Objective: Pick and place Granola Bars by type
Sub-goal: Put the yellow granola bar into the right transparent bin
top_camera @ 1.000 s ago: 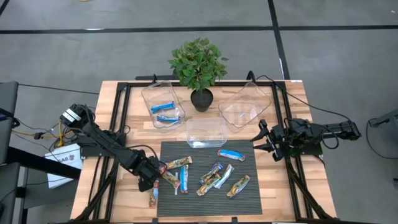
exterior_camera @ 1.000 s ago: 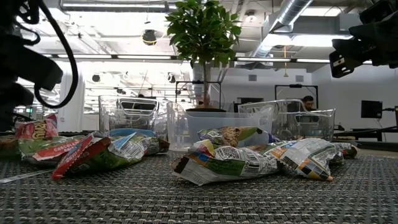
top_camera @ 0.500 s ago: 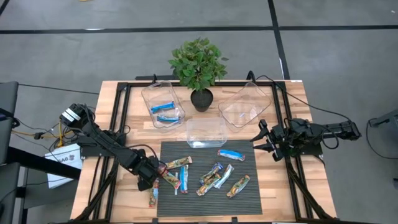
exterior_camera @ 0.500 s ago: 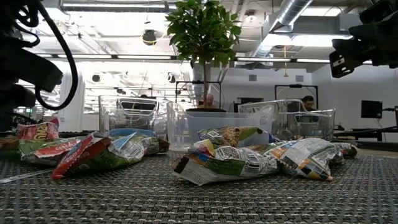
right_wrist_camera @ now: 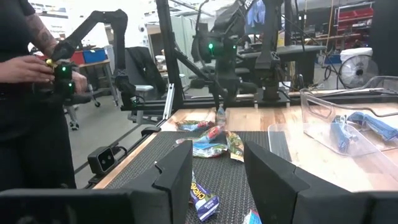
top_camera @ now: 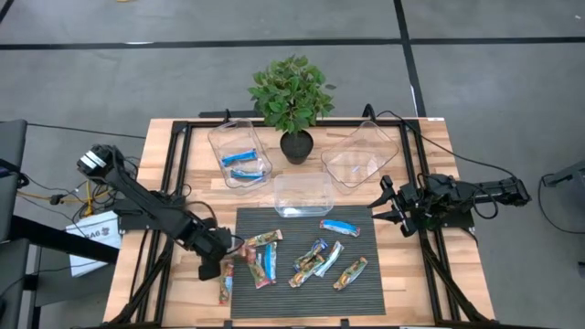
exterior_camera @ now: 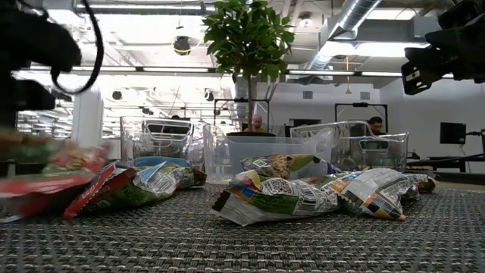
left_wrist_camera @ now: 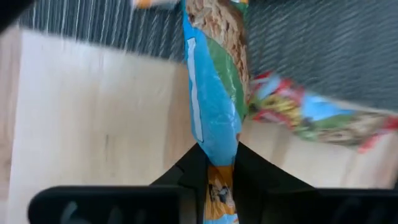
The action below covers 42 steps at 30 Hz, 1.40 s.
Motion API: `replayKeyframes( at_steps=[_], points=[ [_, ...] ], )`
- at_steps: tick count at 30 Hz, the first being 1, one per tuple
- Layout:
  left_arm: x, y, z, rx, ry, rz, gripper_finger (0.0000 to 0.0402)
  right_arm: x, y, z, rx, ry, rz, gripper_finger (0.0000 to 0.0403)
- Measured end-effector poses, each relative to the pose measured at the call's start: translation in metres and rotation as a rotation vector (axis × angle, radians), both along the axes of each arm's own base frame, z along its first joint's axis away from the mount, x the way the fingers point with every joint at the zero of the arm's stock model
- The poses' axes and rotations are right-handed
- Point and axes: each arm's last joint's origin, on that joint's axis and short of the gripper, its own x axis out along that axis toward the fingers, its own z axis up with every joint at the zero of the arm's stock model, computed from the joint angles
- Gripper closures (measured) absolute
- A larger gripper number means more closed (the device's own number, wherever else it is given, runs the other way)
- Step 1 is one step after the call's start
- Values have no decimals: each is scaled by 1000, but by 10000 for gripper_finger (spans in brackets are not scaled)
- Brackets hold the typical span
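Several granola bars in blue, red-yellow and green wrappers lie scattered on the black ribbed mat (top_camera: 311, 302). My left gripper (top_camera: 226, 260) is at the mat's left edge, shut on a blue-and-green bar (left_wrist_camera: 214, 93). A red-yellow-blue bar (left_wrist_camera: 311, 115) lies just beside it, across the mat's edge. Another bar (top_camera: 224, 291) lies on the wood nearer the front. My right gripper (top_camera: 388, 208) hangs open above the table's right side with nothing between its fingers (right_wrist_camera: 180, 174). My left gripper pinches one end of the blue-and-green bar (left_wrist_camera: 219, 152) between its two fingers (left_wrist_camera: 194, 171). The bar runs straight on from the fingers, along their line, out over the wood toward the mat. Whether it is lifted clear does not show.
Three clear tubs stand behind the mat: the back left one (top_camera: 239, 153) holds blue bars, while the middle one (top_camera: 303, 195) and the back right one (top_camera: 359, 155) hold none. A potted plant (top_camera: 292, 96) stands at the back centre. A person (right_wrist_camera: 31, 93) stands beyond the table.
My left gripper has shut and taken hold of the blue-and-green bar at the mat's left edge. The arm behind it has risen a little. The bars lying around the gripper have shifted; in the low view they are blurred and lower.
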Motion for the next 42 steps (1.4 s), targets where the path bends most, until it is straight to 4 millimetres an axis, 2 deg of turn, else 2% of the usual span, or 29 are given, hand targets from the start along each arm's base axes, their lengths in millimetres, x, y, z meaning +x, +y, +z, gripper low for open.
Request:
replayKeyframes(
  at_steps=[5,10,17,21,25,36,42],
  points=[
    [0,3,25,-50,-201,4,353,0,0,0,0,0,-1,266],
    [7,2,54,-84,-512,31,359,0,0,0,0,0,-1,264],
    [22,0,91,-58,-956,107,356,0,0,0,0,1,-1,266],
    [27,1,108,-20,-1135,163,357,0,0,0,0,0,-1,266],
    [31,7,113,27,-1196,206,361,0,0,0,0,0,0,265],
    [40,25,113,84,-1193,280,361,0,0,0,0,1,0,266],
    [56,40,106,115,-1177,324,361,0,0,0,0,1,-1,266]
  ],
)
